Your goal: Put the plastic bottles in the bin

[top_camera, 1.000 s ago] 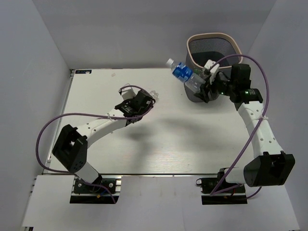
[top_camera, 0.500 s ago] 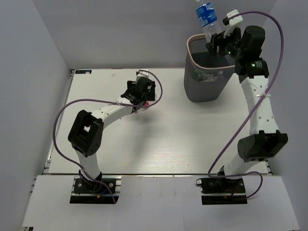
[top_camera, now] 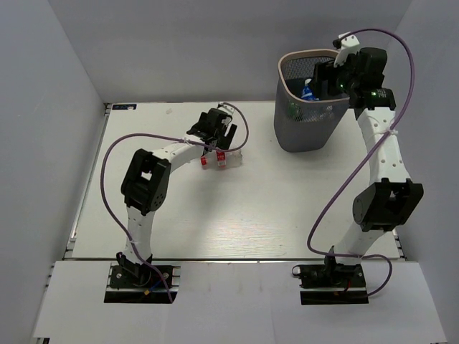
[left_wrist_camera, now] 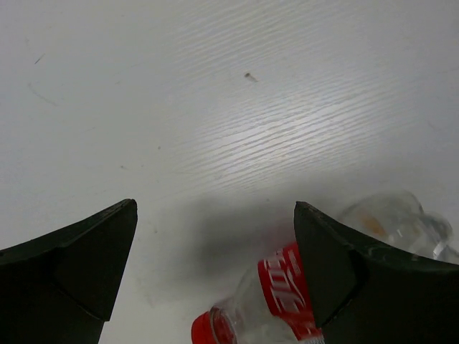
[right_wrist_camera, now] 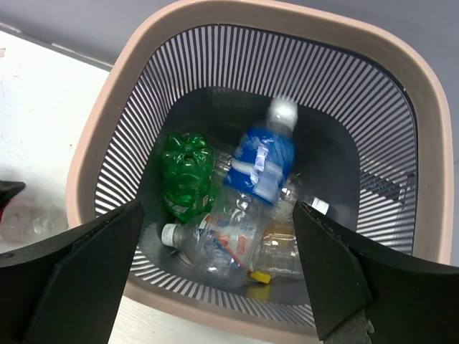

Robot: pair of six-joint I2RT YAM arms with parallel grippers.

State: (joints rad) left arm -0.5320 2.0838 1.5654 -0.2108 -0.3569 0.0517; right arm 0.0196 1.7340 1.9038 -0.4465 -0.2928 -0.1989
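A blue-labelled bottle [right_wrist_camera: 262, 161], blurred and tilted, is inside the bin [right_wrist_camera: 287, 18], above a green bottle [right_wrist_camera: 186, 172] and several clear ones on the bin's bottom. The right tool [right_wrist_camera: 215, 215] hangs right over the bin's mouth, jaws spread wide and empty. Well to the left of the bin, a clear red-labelled bottle [left_wrist_camera: 287, 287] lies on the white bench [top_camera: 287, 201]. The left tool [left_wrist_camera: 215, 208] is over it, jaws wide apart, gripping nothing.

Left end effector [left_wrist_camera: 215, 208], right end effector [right_wrist_camera: 217, 208]: splayed.
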